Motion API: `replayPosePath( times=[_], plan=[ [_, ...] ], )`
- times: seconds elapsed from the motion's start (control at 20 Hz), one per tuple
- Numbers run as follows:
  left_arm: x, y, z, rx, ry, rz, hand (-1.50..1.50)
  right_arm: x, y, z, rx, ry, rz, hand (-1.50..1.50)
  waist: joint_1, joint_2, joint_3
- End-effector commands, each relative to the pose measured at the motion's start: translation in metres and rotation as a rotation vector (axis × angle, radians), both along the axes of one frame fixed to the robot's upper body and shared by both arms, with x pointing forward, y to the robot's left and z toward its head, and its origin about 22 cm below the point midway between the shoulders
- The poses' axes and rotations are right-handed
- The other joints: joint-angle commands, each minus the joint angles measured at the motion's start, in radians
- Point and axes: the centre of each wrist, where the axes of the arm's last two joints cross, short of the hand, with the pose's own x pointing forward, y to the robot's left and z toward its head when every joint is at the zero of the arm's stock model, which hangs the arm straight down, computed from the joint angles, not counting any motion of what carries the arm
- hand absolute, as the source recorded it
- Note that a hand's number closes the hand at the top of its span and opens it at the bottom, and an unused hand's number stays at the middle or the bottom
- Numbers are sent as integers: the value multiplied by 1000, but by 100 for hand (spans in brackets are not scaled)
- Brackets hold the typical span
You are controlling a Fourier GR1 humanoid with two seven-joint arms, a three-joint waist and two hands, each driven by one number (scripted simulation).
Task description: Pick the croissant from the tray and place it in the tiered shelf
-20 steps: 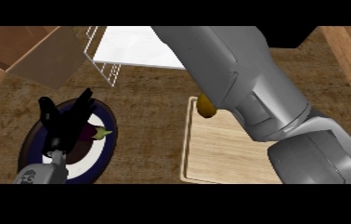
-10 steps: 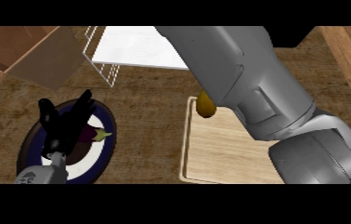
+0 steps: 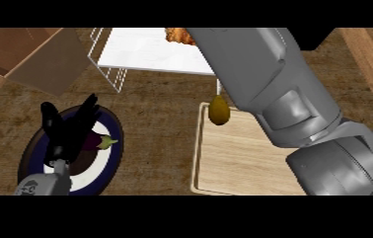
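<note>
The croissant [image 3: 179, 35] shows as a golden-brown piece at the picture's top, over the white top of the wire tiered shelf [image 3: 149, 52], right against my right forearm [image 3: 262, 79]. That forearm reaches up from the lower right across the pale wooden tray [image 3: 233, 175] and hides my right hand, so I see no grasp. My left hand [image 3: 67, 131] rests open at the lower left, fingers up, above a dark-rimmed plate [image 3: 109, 170].
A yellow-brown rounded food item [image 3: 218, 110] lies at the tray's far left corner. A small purple eggplant [image 3: 98, 142] sits on the plate beside my left hand. A brown slanted panel [image 3: 44, 59] stands at the upper left.
The croissant has come into sight beside the right forearm over the shelf top. The forearm has shifted slightly. The left hand has not moved.
</note>
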Motion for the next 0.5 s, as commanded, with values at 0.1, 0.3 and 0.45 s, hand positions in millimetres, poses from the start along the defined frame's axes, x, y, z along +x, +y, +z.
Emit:
replayPosePath(
  times=[0.1,0.3,0.45],
  plan=[
    [-14,4,-13,5,48,13,0,3,-19,20,190,-98,-109,-150,-1,-3,-4],
    [-16,-2,-7,3,53,28,0,13,-49,30,169,-123,-225,-150,-17,-10,-3],
    [-9,12,-11,-2,55,42,0,13,-64,42,207,-146,-297,-150,-37,-12,-4]
  ],
)
